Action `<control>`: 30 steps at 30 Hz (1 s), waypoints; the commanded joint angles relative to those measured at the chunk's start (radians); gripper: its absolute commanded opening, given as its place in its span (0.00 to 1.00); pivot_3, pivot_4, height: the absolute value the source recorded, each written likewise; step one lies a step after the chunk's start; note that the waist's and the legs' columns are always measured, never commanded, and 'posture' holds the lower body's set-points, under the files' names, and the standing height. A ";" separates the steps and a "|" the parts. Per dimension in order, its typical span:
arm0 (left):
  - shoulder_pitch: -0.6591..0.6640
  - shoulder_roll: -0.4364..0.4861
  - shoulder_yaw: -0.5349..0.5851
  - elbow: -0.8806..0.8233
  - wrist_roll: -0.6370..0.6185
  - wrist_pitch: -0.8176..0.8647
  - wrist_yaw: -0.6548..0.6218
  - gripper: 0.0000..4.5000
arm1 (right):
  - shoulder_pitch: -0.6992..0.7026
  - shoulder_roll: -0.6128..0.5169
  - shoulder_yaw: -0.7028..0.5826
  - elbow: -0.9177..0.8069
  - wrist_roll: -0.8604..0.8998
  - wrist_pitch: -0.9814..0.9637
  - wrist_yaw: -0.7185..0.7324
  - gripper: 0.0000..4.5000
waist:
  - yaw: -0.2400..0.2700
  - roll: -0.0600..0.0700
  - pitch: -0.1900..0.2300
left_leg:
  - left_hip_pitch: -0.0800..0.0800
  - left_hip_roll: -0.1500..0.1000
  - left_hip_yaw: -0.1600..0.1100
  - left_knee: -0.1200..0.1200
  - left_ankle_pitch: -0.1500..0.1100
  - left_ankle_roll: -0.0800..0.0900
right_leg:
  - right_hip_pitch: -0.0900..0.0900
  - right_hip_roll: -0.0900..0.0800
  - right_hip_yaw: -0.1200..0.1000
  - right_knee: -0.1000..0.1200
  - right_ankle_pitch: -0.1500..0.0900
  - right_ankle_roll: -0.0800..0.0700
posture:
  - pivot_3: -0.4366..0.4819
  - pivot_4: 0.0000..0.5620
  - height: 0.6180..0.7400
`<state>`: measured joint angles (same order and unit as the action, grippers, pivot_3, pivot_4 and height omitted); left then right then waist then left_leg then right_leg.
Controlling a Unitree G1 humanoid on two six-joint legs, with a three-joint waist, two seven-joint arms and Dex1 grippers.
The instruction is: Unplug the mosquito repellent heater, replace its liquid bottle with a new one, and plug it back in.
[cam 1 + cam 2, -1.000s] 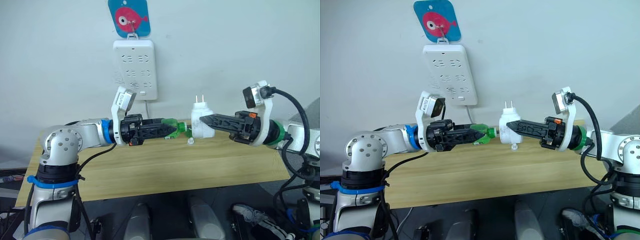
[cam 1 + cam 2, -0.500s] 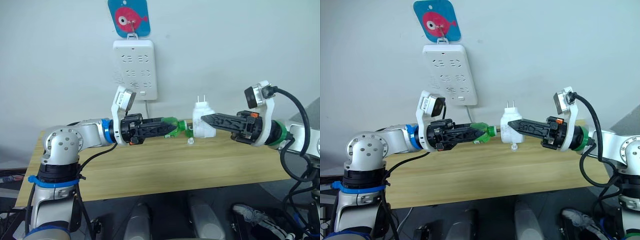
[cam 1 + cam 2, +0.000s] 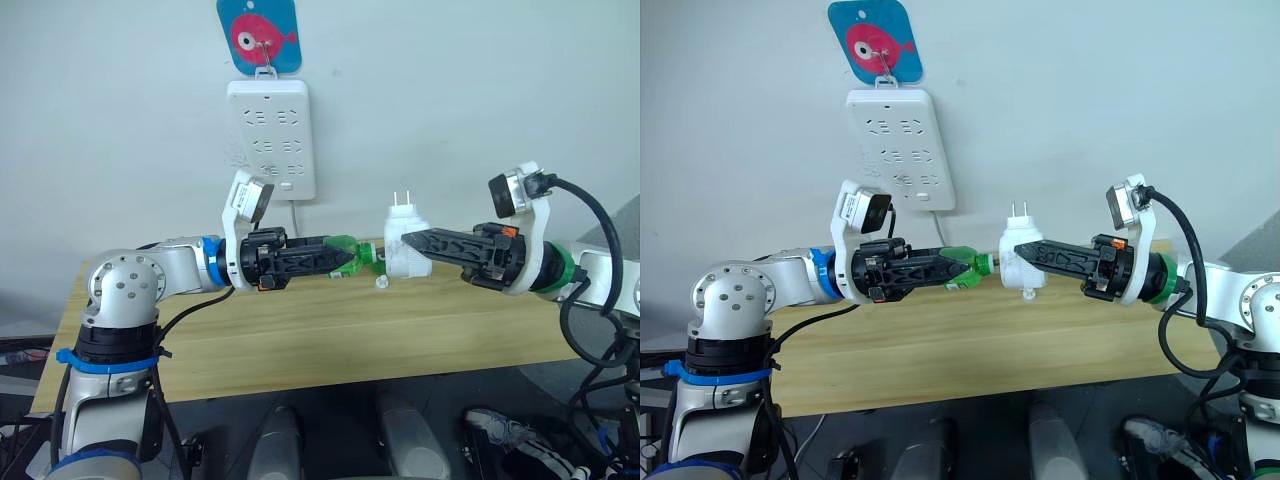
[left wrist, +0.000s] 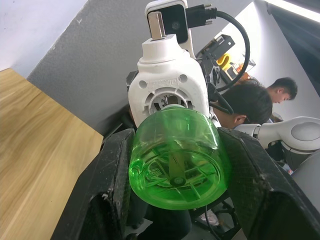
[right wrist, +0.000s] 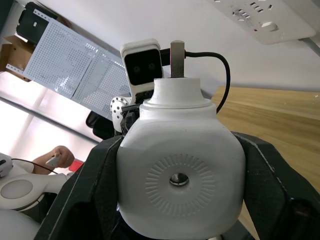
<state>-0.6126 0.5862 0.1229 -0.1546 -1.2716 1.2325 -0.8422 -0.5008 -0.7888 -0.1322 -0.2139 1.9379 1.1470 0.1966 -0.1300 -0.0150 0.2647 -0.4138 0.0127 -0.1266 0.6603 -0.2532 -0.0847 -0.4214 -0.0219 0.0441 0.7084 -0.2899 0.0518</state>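
Left eye view. Item: mosquito repellent heater (image 3: 406,250), white, unplugged, prongs upward, held in mid-air above the wooden worktop (image 3: 300,330), clamped in the right claw (image 3: 408,240). Item: green liquid bottle (image 3: 350,256), lying sideways, clamped in the left claw (image 3: 345,260), its neck just short of the heater's side. Item: small clear cap-like piece (image 3: 381,283) on the worktop just below the heater. Item: wall power strip (image 3: 270,135), well above both claws, hanging under a fish-print hanger (image 3: 257,35).

Right eye view. Same arrangement; bottle (image 3: 962,268) and heater (image 3: 1018,258) sit on one level line between the two arms.

Left wrist view. Bottle base (image 4: 175,162) gripped between both black fingers (image 4: 112,180); beyond it the heater's round socket (image 4: 167,100), roughly centred on the bottle. People stand in the background.

Right wrist view. Heater face with round vent (image 5: 179,179) gripped on both flanks by the fingers (image 5: 97,185).

Risks, as judged:
- Neck off-axis from the socket: thread would cross or jam.
- Hard push from either arm: heater could pivot in its side grip or slip out and drop to the worktop.
- Smooth bottle may spin inside the fingers instead of threading.
- The neck is not yet engaged.
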 commanded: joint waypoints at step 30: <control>-0.031 -0.030 -0.073 -0.049 0.131 -0.095 -0.094 0.51 | -0.012 -0.043 0.052 -0.063 0.034 -0.024 0.032 0.65 | 0.001 0.000 0.000 | 0.000 0.000 0.000 0.000 0.000 0.000 | 0.000 0.000 0.000 0.000 0.000 0.000 | 0.28 0.37 0.88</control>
<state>-0.6381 0.5615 0.0457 -0.1809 -1.1431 1.1612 -0.9312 -0.5007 -0.8261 -0.0813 -0.2310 1.9379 1.1381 0.2306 -0.1291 -0.0150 0.2647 -0.4140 0.0127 -0.1266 0.6605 -0.2532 -0.0847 -0.4215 -0.0219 0.0441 0.7083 -0.2899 0.0518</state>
